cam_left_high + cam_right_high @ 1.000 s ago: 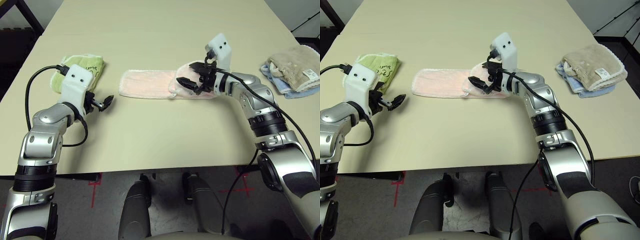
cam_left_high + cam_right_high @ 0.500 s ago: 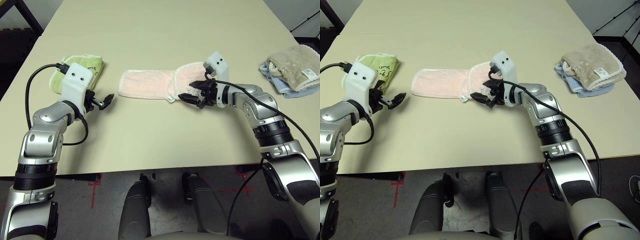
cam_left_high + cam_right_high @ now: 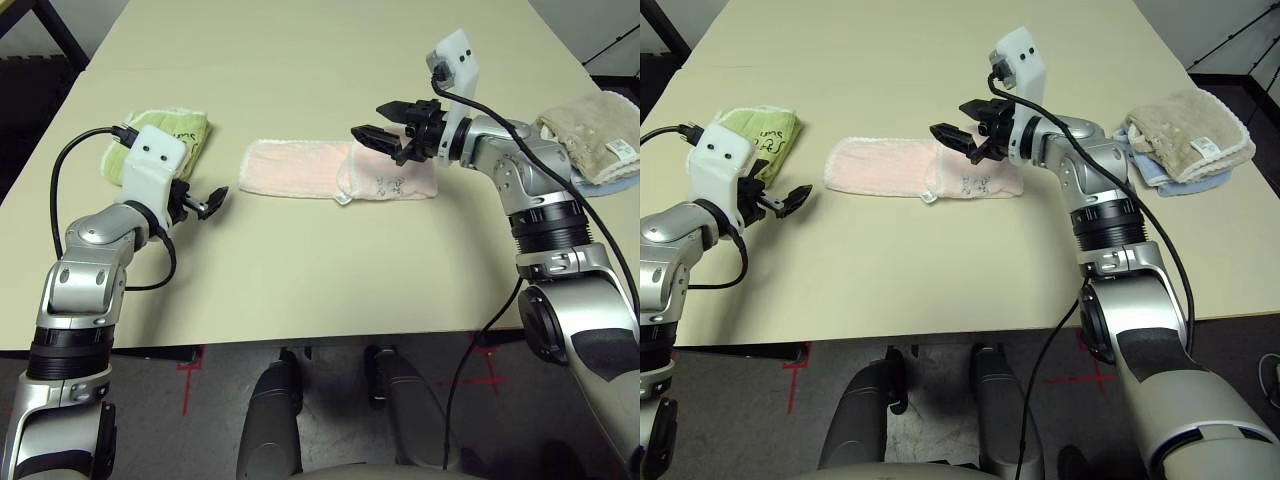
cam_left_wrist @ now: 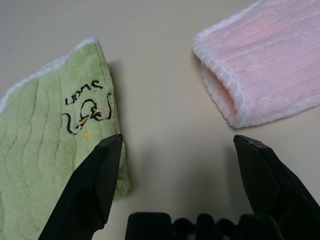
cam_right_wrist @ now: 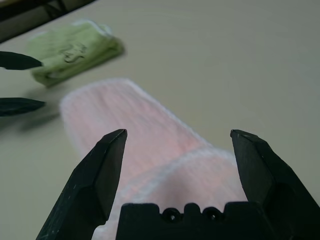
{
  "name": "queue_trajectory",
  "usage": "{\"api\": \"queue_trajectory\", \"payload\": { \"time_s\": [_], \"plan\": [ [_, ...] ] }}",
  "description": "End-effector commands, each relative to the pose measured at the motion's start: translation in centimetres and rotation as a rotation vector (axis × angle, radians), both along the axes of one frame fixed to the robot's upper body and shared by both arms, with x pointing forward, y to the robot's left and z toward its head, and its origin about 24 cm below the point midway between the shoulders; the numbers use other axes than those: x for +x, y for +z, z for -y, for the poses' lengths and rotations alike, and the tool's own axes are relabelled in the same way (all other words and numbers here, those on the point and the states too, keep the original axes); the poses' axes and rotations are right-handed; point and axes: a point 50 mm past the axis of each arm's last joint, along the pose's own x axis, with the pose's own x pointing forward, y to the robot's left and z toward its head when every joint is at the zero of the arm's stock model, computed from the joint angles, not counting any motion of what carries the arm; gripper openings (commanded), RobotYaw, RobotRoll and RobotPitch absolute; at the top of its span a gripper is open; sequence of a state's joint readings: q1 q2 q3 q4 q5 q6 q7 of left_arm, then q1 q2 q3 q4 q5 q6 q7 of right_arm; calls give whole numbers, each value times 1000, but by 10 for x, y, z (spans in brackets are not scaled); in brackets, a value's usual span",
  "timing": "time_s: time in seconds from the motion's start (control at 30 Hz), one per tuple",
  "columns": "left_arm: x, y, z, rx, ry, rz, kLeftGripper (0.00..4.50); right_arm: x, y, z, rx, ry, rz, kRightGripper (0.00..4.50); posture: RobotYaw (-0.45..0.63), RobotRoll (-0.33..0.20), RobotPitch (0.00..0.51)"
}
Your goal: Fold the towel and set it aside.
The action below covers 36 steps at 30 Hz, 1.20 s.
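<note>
Pink terry towel [image 3: 335, 170] lay on the table [image 3: 320, 60] as a long strip, its right end now doubled over. The right gripper [image 3: 385, 120] had released it and lifted clear, fingers apart. The left gripper [image 3: 207, 204] waited beside the green towel [image 3: 180, 135], fingers apart; another fold probably remained.

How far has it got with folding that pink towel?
Partly done. The towel lies on the table as a long strip, with its right end already turned over onto the middle. Nothing is in hand: the right gripper hangs open above that end, and the left gripper waits open between the towel and a green towel. Left: probably another fold, then setting it aside.
</note>
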<state>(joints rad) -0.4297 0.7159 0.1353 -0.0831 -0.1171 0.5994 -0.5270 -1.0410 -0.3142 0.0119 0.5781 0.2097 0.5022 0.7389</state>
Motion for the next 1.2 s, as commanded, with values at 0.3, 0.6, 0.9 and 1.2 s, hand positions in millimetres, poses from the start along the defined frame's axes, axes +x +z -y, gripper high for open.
{"api": "queue_trajectory", "payload": {
  "time_s": [0.3, 0.6, 0.9, 1.2],
  "plan": [
    [-2, -1, -4, 19, 4, -8, 4500, 12, -45, 4, -41, -122, -88, 4473, -71, 0, 217],
    [-3, 6, -4, -85, 31, 53, 4500, -13, -1, 16, 64, 76, 121, 4473, -92, 0, 218],
    [-3, 2, 4, -105, 26, 56, 4500, -55, -24, 55, 69, 131, 145, 4473, -115, 0, 213],
    [-4, 7, 18, -185, -5, 71, 4500, -74, -43, 84, 132, 118, 126, 4473, -133, 0, 211]
  ]
}}
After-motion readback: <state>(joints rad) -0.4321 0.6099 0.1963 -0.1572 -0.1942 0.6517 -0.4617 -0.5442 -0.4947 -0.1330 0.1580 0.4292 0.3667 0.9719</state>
